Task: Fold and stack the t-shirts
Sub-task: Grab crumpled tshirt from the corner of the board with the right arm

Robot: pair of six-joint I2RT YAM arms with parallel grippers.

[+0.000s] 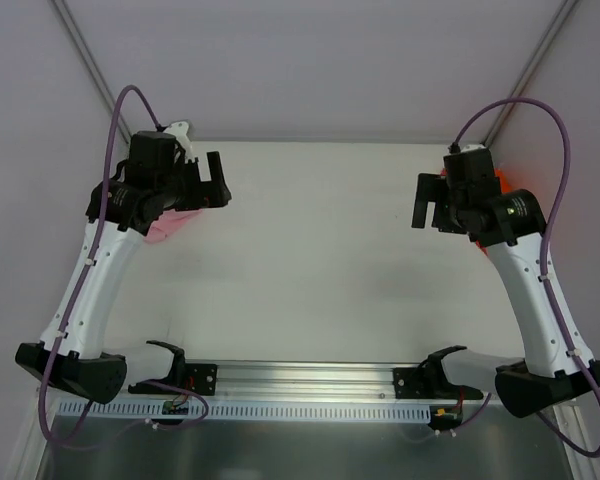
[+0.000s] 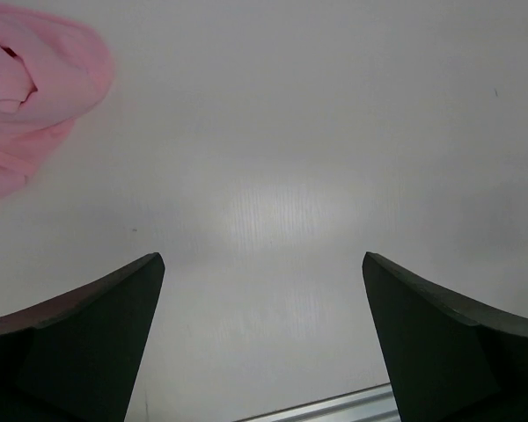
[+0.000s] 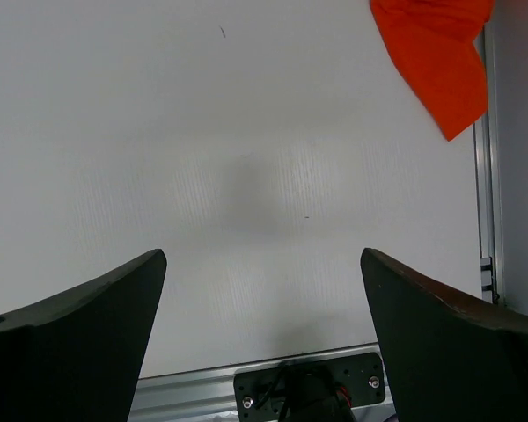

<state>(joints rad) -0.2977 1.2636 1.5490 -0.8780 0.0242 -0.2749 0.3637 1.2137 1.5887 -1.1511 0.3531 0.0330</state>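
Jaws wide apart: left gripper (image 2: 264,255) near pink tee (image 2: 35,83), right gripper (image 3: 264,253) near orange tee (image 3: 436,53)

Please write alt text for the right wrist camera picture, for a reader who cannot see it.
The right gripper hangs open above a white table, its two dark fingers spread wide with nothing between them. Part of an orange-red t-shirt lies in the top right corner, at the table's edge. A metal rail runs along the bottom.

Crumpled pink t-shirt (image 2: 31,83) top left, bare white table (image 2: 290,158), jaws spread wide
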